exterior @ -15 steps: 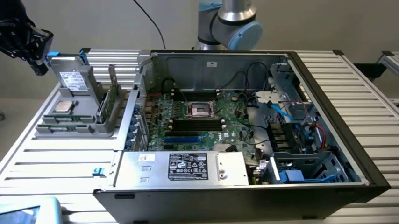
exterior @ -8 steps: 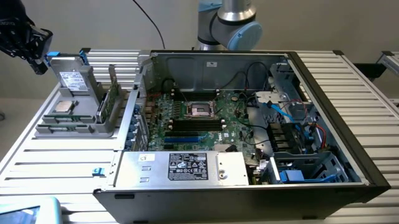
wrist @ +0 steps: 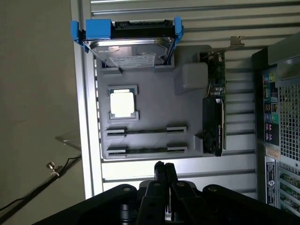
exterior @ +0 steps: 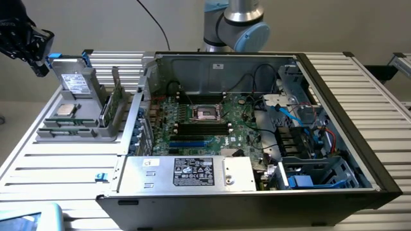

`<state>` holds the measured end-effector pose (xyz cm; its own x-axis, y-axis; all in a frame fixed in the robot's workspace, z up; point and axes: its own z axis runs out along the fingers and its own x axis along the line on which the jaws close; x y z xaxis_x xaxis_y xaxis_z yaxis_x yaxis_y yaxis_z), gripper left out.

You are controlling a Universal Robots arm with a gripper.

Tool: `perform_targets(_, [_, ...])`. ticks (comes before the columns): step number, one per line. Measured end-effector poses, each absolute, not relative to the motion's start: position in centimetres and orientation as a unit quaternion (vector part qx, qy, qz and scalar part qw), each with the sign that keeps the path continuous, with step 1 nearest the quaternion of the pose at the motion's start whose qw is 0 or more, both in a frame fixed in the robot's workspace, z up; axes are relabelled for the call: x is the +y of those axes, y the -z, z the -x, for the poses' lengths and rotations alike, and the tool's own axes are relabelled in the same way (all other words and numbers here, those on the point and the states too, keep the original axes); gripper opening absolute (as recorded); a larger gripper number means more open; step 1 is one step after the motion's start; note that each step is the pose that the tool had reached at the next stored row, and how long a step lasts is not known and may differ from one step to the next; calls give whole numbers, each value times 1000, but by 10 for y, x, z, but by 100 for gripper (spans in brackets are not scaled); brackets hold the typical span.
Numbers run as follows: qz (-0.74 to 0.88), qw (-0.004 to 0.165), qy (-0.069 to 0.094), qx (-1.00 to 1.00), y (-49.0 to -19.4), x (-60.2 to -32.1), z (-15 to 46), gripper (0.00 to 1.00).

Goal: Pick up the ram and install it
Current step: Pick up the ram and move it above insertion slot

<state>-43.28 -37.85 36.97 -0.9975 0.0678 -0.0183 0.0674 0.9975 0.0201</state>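
Observation:
The ram [wrist: 143,150] is a thin green stick standing on edge in a slot of the grey holder tray [wrist: 154,108]; a second such slot [wrist: 145,131] lies just beside it, toward the silver processor chip. In the exterior view the ram [exterior: 66,122] sits low at the front of the tray. My gripper [wrist: 164,169] hangs above the table just off the tray's edge nearest the ram. Its fingers are pressed together with nothing between them. In the exterior view the gripper [exterior: 38,65] hovers at the far left, higher than the tray. The motherboard's black memory slots [exterior: 202,129] lie inside the open computer case.
The tray also holds a drive in a blue bracket [wrist: 131,44], a silver processor chip [wrist: 122,104] and an upright expansion card [wrist: 213,126]. The open computer case [exterior: 257,130] fills the table's middle, its power supply [exterior: 189,172] at the front. A cable lies off the table edge [wrist: 51,166].

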Motion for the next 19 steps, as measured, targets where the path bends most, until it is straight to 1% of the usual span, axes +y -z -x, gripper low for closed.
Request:
perform_targets(5, [-32,10,-10,999,-369,-378,433,11])
perform_targets(19, [93,8,-11,996,-369,-378,433,11])
